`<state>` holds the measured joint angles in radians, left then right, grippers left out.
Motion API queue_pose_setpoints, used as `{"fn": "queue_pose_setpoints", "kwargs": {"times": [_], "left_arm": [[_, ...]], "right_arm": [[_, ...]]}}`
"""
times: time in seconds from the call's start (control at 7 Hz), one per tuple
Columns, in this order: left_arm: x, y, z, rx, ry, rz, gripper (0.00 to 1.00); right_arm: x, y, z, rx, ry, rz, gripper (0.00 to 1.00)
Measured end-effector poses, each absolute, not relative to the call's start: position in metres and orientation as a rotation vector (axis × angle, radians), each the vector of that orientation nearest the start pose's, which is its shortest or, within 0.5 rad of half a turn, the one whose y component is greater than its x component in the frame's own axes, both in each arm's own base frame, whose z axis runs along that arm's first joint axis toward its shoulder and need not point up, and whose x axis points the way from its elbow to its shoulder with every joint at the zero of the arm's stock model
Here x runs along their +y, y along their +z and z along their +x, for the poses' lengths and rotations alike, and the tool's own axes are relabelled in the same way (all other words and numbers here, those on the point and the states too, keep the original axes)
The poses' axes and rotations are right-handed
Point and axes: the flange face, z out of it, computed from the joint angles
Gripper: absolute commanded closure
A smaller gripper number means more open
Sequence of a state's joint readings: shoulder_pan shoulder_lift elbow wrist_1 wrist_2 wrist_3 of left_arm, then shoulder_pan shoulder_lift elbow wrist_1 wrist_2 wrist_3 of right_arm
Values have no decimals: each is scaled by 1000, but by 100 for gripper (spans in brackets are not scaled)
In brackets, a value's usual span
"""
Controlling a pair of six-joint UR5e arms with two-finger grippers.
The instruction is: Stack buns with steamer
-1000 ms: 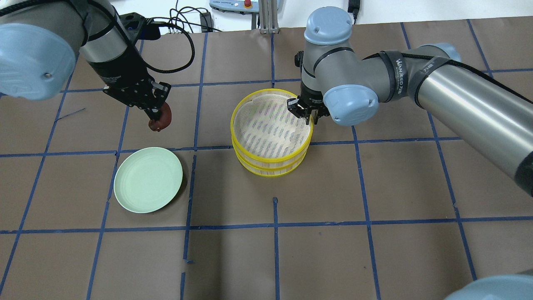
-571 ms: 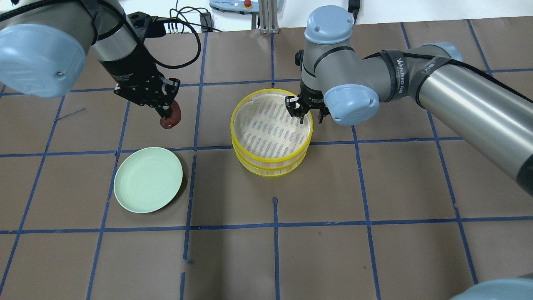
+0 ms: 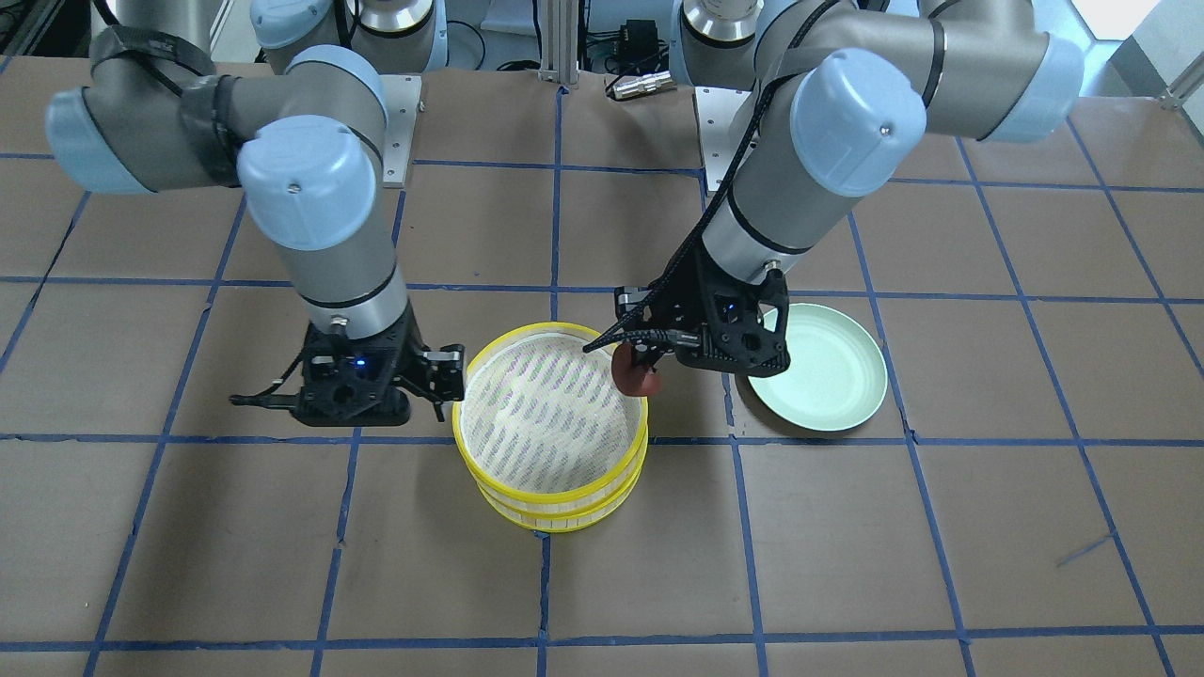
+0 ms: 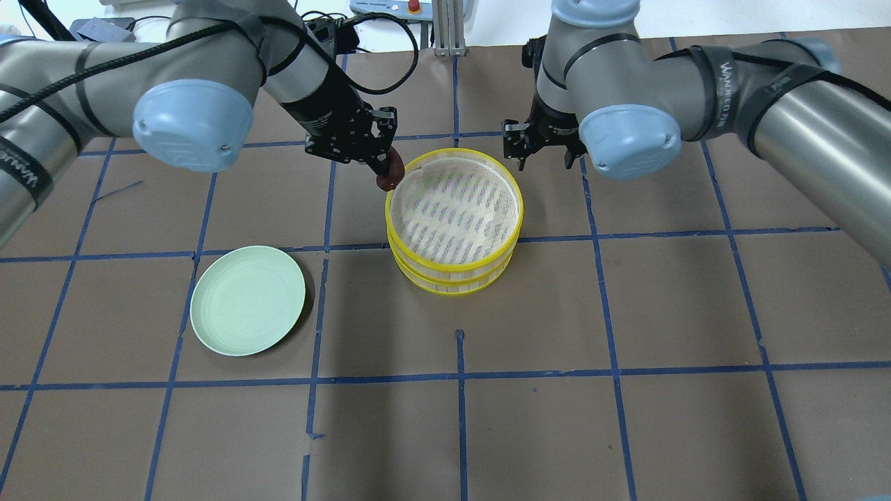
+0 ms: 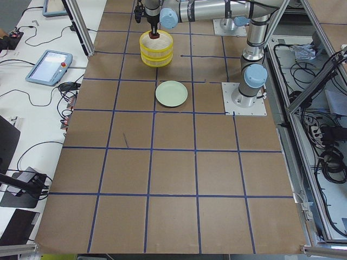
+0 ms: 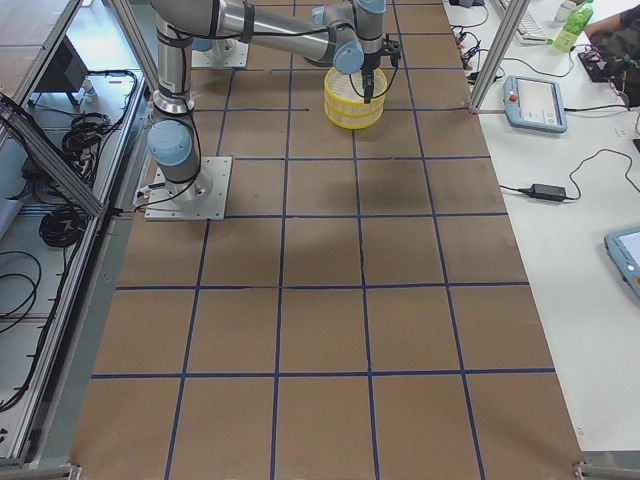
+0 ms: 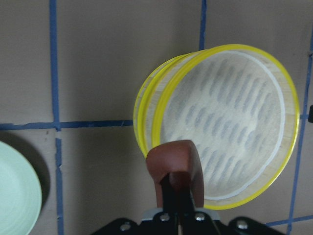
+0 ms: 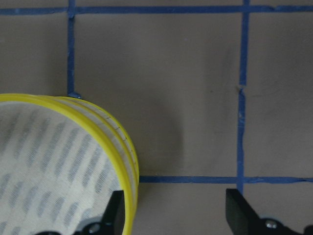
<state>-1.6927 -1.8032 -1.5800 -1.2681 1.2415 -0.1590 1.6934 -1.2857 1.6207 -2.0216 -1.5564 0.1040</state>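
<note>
The steamer [image 4: 518, 224] is two stacked tiers with yellow rims and a pale woven floor; the top tier is empty. My left gripper [image 4: 385, 169] is shut on the reddish-brown bun [image 4: 390, 175] and holds it just over the steamer's far left rim. In the left wrist view the bun [image 7: 175, 159] sits between the fingers above the rim [image 7: 146, 105]. It also shows in the front view [image 3: 636, 372]. My right gripper [image 8: 178, 215] is open and empty, beside the steamer's far right edge [image 4: 541, 149]. The white bun is hidden or out of view.
A pale green round plate [image 4: 247, 299] lies empty on the brown paper at the near left of the steamer, also in the front view [image 3: 828, 369]. Blue tape lines grid the table. Cables and a control box sit beyond the far edge.
My left gripper has carried the reddish-brown bun rightward from over the table to the steamer's rim. My right gripper has pulled back off the steamer's rim, away to its far right.
</note>
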Motion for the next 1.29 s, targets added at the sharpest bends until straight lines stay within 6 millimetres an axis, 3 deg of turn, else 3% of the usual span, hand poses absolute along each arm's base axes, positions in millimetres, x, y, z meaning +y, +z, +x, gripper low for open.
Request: {"fn": "queue_pose_setpoints", "kwargs": {"times": [0.14,0.29,0.43,0.71,1.0,1.29], "left_arm": [[-564,388,-242,3504,-33,-46,0],[-565,386,-244,3513,-34,-48,0],[-565,386,-244,3514,-30,-52,0],[-564,387,-244,3514,-30,-54,0],[-558,401,-238,3491,-60,-43,0],[-548,422,-214,3361,-38,-16,0]], "right_arm": [[-584,367,165,3115,-177,-35,0],[-583,381,131,3121,-160,-16,0],[-576,398,112,3123,-150,6,0],[-551,440,108,3122,-214,6,0],[-522,478,124,3103,-309,-38,0],[-520,465,138,3108,-269,-60,0]]}}
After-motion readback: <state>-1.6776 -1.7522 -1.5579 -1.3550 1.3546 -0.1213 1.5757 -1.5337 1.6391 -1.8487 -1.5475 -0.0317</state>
